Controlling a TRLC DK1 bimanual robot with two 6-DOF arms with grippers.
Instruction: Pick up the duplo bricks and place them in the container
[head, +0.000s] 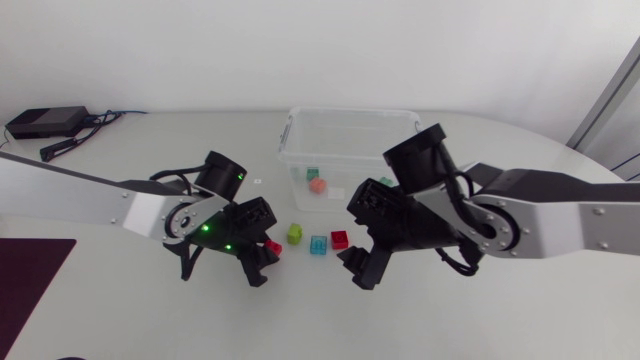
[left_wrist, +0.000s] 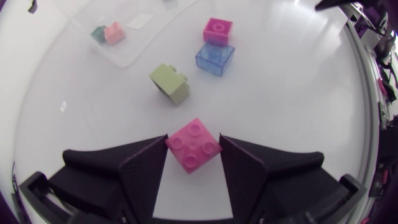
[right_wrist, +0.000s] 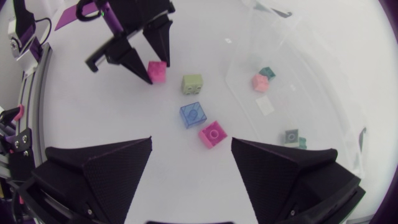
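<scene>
Pinching red square plastic duplo brick (left_wrist: 193, 145) corner-to-corner in left gripper (left_wrist: 193, 140), needing even squeezing before lifting, with right gripper (right_wrist: 191, 143) gaping empty.

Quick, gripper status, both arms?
Left gripper: closed on the red brick, a finger on each side.
Right gripper: open, holding nothing.

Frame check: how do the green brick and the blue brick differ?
The green brick is opaque; the blue brick is see-through. The blue brick sits upright, stud up; the green brick looks tipped. The blue brick lies close beside a red brick; the green brick lies alone. Both are on the table, outside the container.
</scene>
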